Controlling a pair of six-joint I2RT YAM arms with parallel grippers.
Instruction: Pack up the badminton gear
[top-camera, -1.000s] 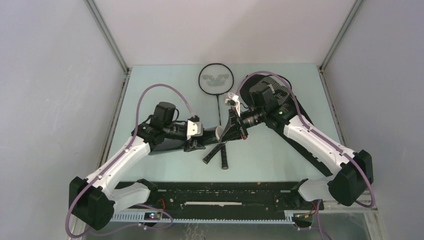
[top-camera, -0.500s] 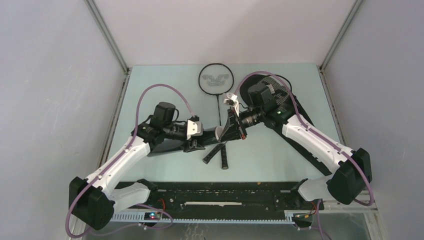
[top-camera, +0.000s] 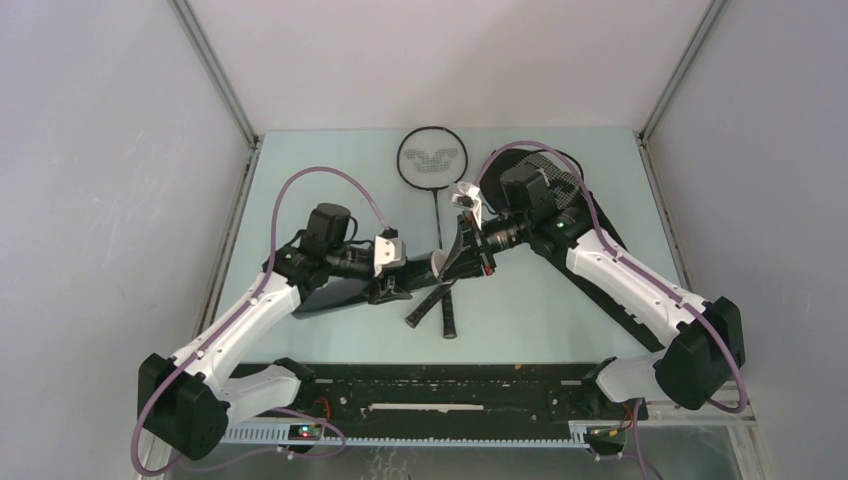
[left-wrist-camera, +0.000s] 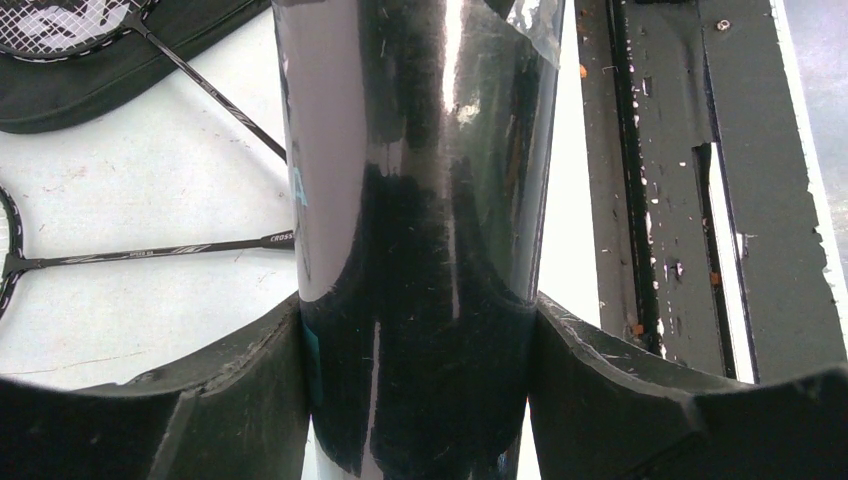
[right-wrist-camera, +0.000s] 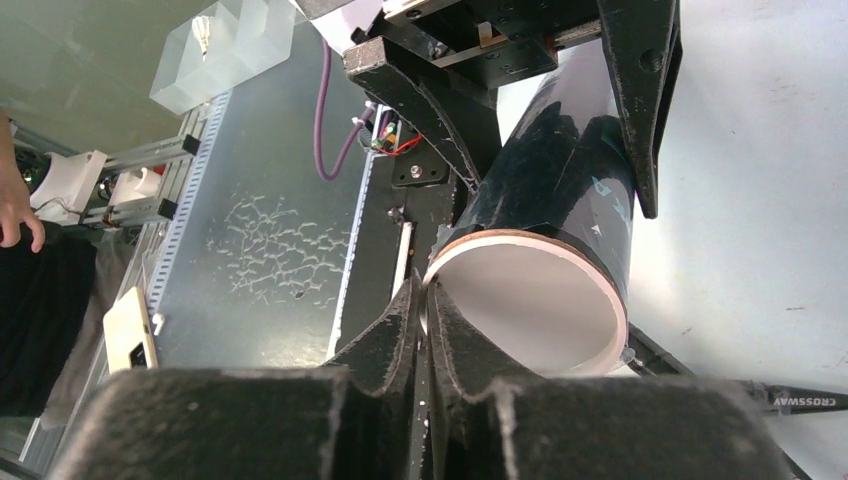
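Tube (left-wrist-camera: 420, 150) in my grip
My left gripper (left-wrist-camera: 418, 312) clamps the tube; my right gripper (right-wrist-camera: 422, 292), fingers almost pressed together, sits at its open rim.

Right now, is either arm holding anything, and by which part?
The left gripper clamps the black tube around its body. The right gripper, jaws nearly together by the tube's open rim, shows nothing held.

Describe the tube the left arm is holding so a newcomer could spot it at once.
On the pale table, look just left of centre, where the left gripper clamps a long black tube. Unlike the thin-shafted racket beyond it, it is a fat, glossy cylinder with an open, white-lined mouth.
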